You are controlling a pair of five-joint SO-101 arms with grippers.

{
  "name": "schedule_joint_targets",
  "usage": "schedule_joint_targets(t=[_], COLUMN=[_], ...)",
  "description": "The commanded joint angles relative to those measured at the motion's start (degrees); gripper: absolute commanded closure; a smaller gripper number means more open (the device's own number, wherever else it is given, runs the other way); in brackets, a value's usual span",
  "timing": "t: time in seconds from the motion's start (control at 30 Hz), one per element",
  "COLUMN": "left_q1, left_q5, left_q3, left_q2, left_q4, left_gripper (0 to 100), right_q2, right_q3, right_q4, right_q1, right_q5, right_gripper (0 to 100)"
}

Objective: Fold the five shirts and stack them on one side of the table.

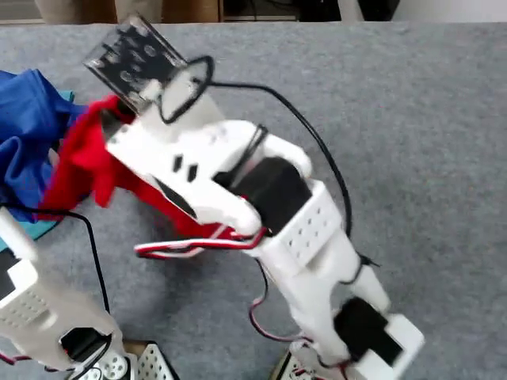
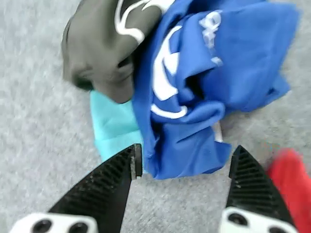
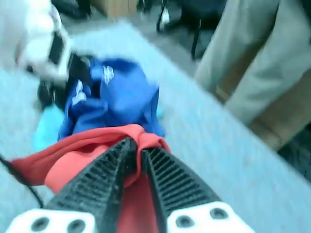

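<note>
Right fingers are clamped on just a pinch of red shirt, which could slip or drag the blue shirt at its 9 o'clock. Left fingers are apart over that.

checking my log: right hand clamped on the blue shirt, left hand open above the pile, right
No: the right wrist view shows the right hand shut on the red shirt instead. The left hand is open above the pile.
</note>
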Motion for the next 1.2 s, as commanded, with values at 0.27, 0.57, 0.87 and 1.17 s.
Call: schedule_joint_targets(t=[0.27,0.57,0.87,1.17], left_q1=[-2.11,3.52,14.33,48.97], left_q5=[-0.44,-1.49,-3.34,-0.09], left_q3=[0.97,7.91,20.84,31.21], left_q2=[-3.12,-3.21,-3.30,-13.41], left_q4=[0.53,0.53,0.53,0.18], left_gripper=[71,71,71,71], right_q2=[23.43,41.98,43.91,42.42], right_q3=[-5.49,-2.51,-2.59,-2.59], right_q4=[18.46,18.81,26.11,29.80], right_q1=[25.54,48.04,62.29,60.62], right_q5=[0.70,17.58,35.52,42.11], right_gripper=[99.6,99.5,99.3,71.7])
